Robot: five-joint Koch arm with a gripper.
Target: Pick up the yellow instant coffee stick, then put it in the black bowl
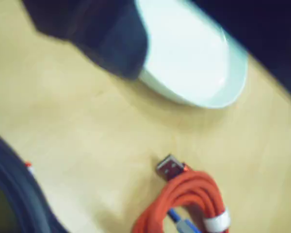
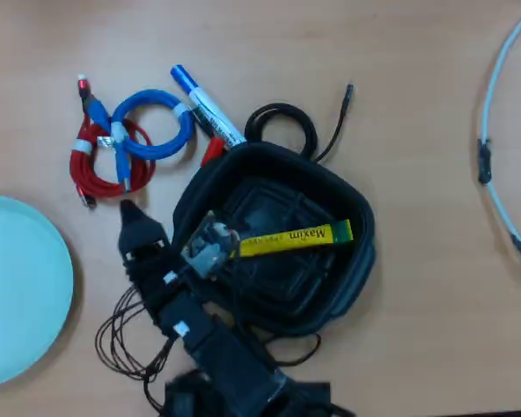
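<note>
Lying inside the black bowl (image 2: 347, 269), low and centre in the overhead view, I log the yellow instant coffee stick (image 2: 291, 239): long, thin, "Maxim" lettering legible, green end toward the right, its left end toward the gripper (image 2: 210, 246).

Gripper: it reaches up from the bottom centre of the frame, its dark tip outside the bowl, to the left, well away from the stick, a pale translucent-looking piece on its side. The jaws are apart, not clamped on the stick. The stick rests nearly level, slightly tilted, across the bowl's ridged square bottom.

Bowl: rounded-square, thick dark walls, standing on the wooden table (image 2: 417, 69).

Items just above the bowl's upper rim, overhead view: a coiled black cable (image 2: 282, 122); a blue-and-white marker pen (image 2: 204, 104), lying diagonally; a red tip (image 2: 213, 152) showing beside the rim, its body hidden.

Upper left: a blue coiled cable (image 2: 156, 126) overlapping a red coiled cable (image 2: 100, 169).

Left edge: a round pale blue plate (image 2: 17, 287), partly cut off.

Lower left: thin black wires (image 2: 122, 347) trailing beside the arm.

Right edge: a white cable (image 2: 495, 130) curving down the frame.

Wrist view, blurred: plate (image 1: 194, 58) at top, red coiled cable (image 1: 194, 194) with its metal plug at bottom, dark shapes at the corners that I cannot identify.
</note>
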